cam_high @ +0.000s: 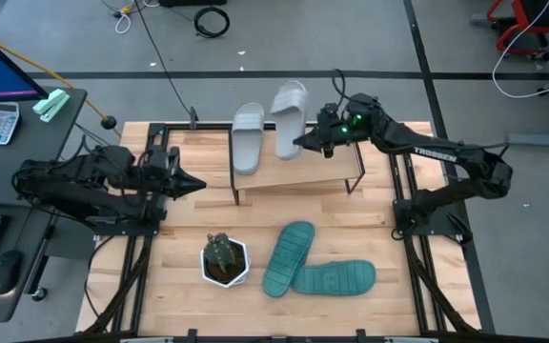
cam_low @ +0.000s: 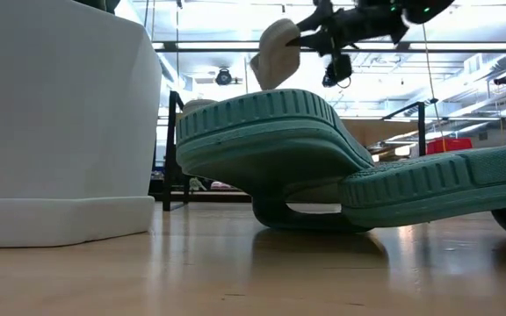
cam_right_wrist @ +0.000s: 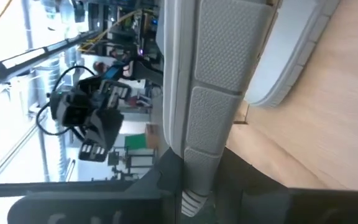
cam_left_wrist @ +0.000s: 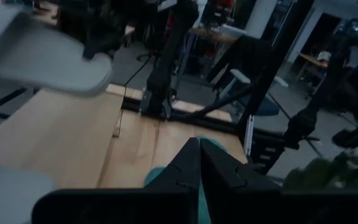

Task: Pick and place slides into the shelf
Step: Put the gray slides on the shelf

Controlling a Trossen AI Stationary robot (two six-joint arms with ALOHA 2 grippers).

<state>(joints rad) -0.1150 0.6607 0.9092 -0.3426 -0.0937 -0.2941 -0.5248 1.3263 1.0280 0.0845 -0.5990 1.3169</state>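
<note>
**Grey slide held over the shelf, teal pair waiting on the table**

The right pincer (cam_high: 305, 143) grips one light grey rubbery slide (cam_high: 289, 119) by its edge, holding it tilted above the low shelf with the pale wooden top board and thin black legs (cam_high: 298, 170), toward the board's 12 o'clock side. In the right wrist view this slide (cam_right_wrist: 219, 81) fills the middle of the picture, its textured sole pinched between the dark fingers; the fingertips themselves are in view at the slide's lower end.

The second light grey slide (cam_high: 247, 138) lies flat on the shelf board, at 9 o'clock of the held one and just beside it. The two do not touch, as can be told from above.

The two teal green rubbery slides lie on the wooden table (cam_high: 184, 214) at 6 o'clock of the shelf. One (cam_high: 287, 258) lies slanted; the other (cam_high: 335, 278) lies crosswise with its end meeting the first. In the low view they overlap, the nearer one (cam_low: 271, 132) resting partly over the other (cam_low: 437, 184), and they hide most of the shelf behind.

The left pincer (cam_high: 194, 184) waits at 9 o'clock of the shelf, its fingers pressed together and holding nothing.

A small potted plant in a white pot (cam_high: 224, 259) stands at 9 o'clock of the teal pair; the low view shows only its pot wall (cam_low: 60, 123).
</note>
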